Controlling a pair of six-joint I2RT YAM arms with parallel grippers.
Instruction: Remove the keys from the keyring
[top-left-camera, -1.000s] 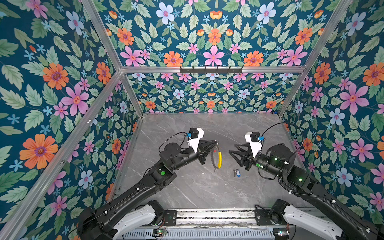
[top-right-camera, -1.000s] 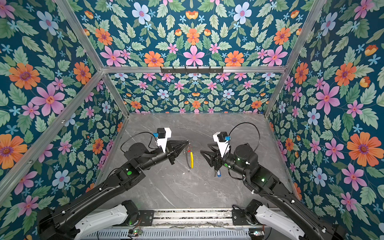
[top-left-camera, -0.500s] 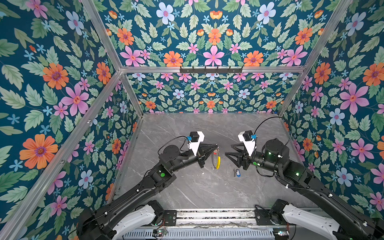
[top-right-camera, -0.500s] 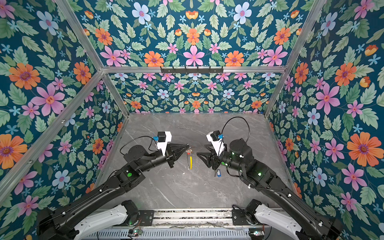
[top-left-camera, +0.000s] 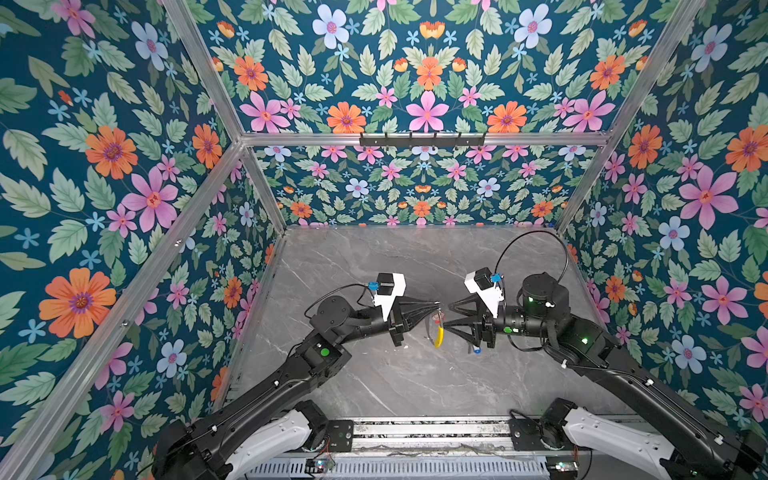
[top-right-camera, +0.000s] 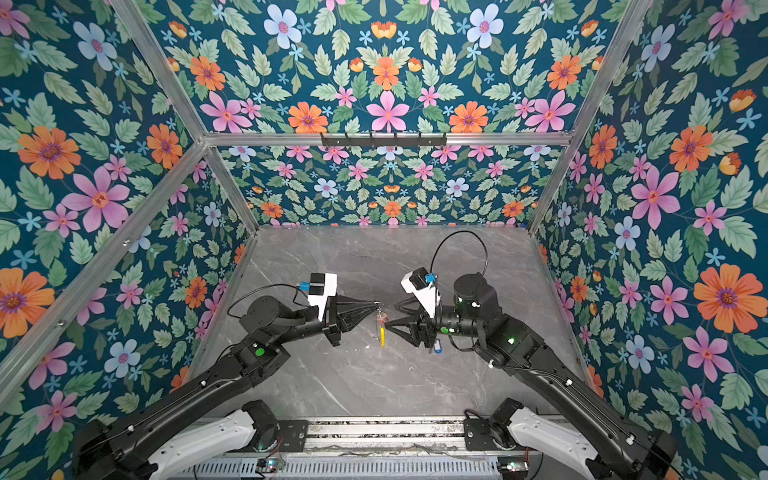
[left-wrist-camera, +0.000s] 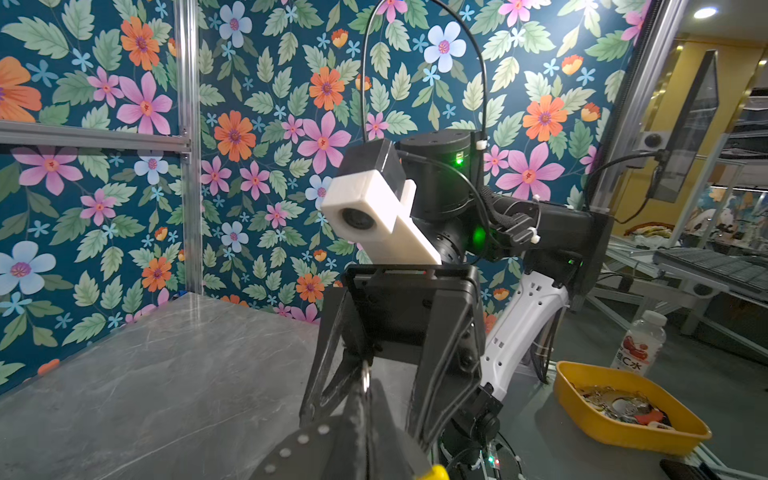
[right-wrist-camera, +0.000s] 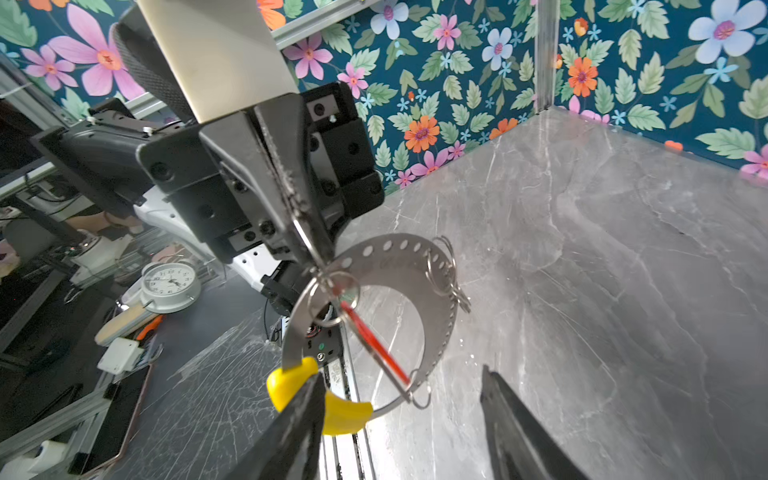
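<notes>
The keyring (right-wrist-camera: 440, 291), a flat grey hoop with a yellow segment (top-left-camera: 438, 336), hangs upright above the table. My left gripper (top-left-camera: 436, 306) is shut on its upper edge, as the left wrist view also shows (left-wrist-camera: 365, 386). A key with a red tag (right-wrist-camera: 374, 345) dangles from a split ring inside the hoop. My right gripper (top-left-camera: 449, 315) is open, and its fingers (right-wrist-camera: 511, 415) stand on either side of the hoop's lower part without touching it. A key with a blue tag (top-right-camera: 436, 347) lies on the table under the right wrist.
The grey marble table (top-left-camera: 374, 374) is boxed in by floral walls on three sides, with a metal rail (top-left-camera: 428, 432) along the front edge. Outside stand a yellow tray (left-wrist-camera: 623, 432) of small items, a bottle (left-wrist-camera: 640, 349) and a clock (right-wrist-camera: 170, 282).
My right gripper has moved left, up to the hanging keyring, still open. My left gripper has kept its hold and shifted slightly at the same height.
</notes>
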